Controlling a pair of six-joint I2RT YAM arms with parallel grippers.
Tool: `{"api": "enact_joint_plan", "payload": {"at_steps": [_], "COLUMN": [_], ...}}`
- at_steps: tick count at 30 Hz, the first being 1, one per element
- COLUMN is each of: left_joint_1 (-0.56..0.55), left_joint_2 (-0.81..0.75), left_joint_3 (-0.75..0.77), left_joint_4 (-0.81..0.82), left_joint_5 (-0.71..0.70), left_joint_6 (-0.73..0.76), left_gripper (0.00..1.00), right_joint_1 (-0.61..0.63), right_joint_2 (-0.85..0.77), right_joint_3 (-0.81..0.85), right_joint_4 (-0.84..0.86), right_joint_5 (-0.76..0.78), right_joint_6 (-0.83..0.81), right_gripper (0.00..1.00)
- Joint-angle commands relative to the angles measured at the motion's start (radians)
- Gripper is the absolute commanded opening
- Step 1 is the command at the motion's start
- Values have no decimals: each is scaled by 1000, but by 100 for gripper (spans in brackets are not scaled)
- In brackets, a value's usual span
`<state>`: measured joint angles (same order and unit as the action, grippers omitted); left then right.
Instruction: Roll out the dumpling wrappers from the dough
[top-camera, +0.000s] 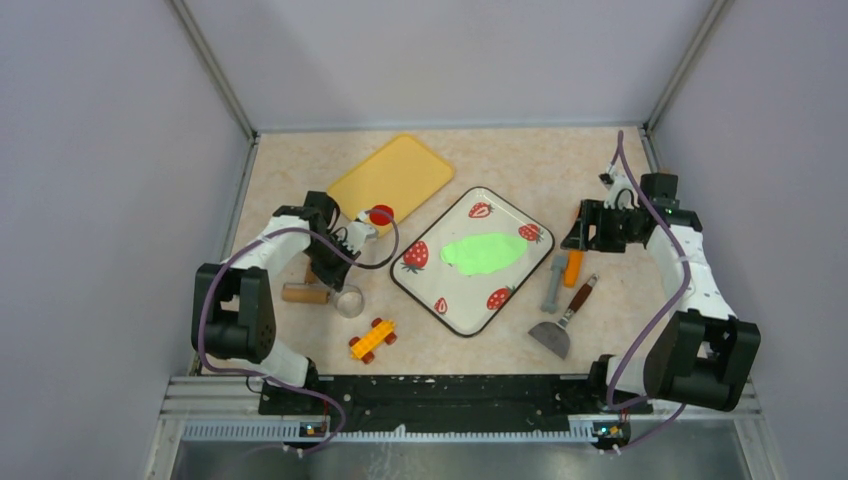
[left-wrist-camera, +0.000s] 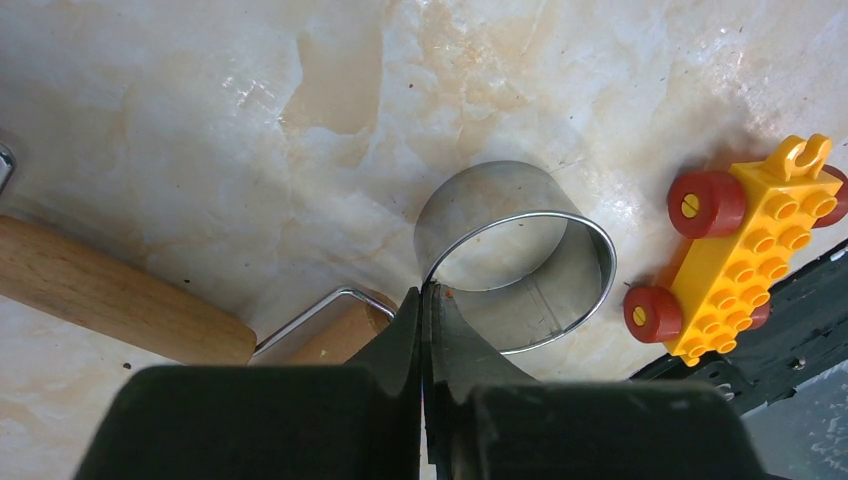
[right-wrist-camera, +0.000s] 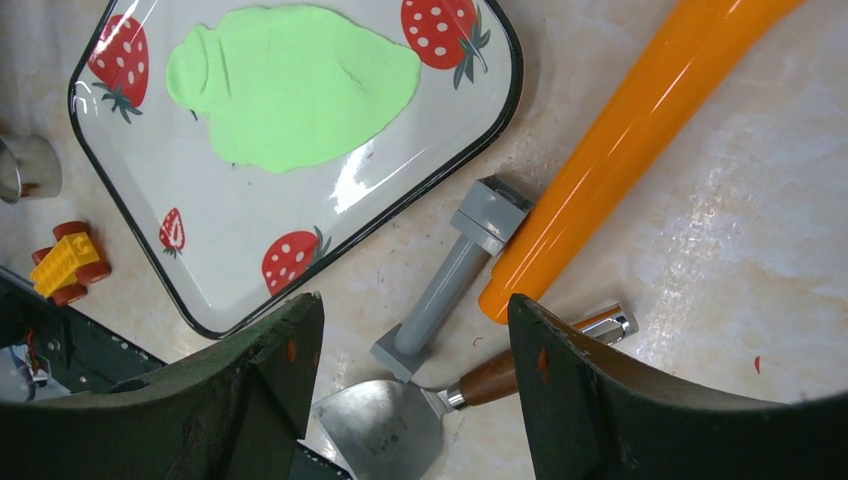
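The dough is a flat bright green blob on the strawberry-patterned tray. It also shows in the right wrist view. No small cut green wrappers are in view. My left gripper is shut, and in the left wrist view it pinches the rim of a metal ring cutter standing on the table. My right gripper is open and empty in its own view. It hovers above an orange rolling pin, right of the tray.
A wooden-handled roller lies left of the ring cutter. A yellow toy car sits near the front. A yellow tray and small red disc lie at the back left. A grey tool and a scraper lie right of the strawberry tray.
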<state>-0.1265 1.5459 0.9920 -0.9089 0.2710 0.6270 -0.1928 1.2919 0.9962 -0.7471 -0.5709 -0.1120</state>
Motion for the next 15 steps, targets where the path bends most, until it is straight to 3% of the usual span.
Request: {"api": "enact_joint_plan", "payload": {"at_steps": [1,2,5,7,9,15], "left_joint_1": [-5,-6,-10,-10,-12,-16], "left_joint_2": [-11,-12,-6,-1,3,1], "left_joint_3": [-12,-16,-25,-28,-29,-15], "left_joint_4": [16,20,40,46,54,50], "left_joint_5": [8,8,-7,-12,-13,-6], "left_joint_6": [-13,-17,-41,-49,-56,-63], "left_gripper": [0,1,16,18,17,3], "right_joint_1": [1,1,1,1,1,1], "right_joint_2": [-39,-40,-42,-43,-42,-47], "right_joint_3": [-4,-5,-6,-5,-3,-1], "right_joint_4": [13,15,14,11,9,4], "right_joint_5": [0,-1,-3,-1,-1,-1], "right_joint_6": [-6,-5,-3,-6,-6,-8], "right_gripper": [68,68,68,68,68,68]}}
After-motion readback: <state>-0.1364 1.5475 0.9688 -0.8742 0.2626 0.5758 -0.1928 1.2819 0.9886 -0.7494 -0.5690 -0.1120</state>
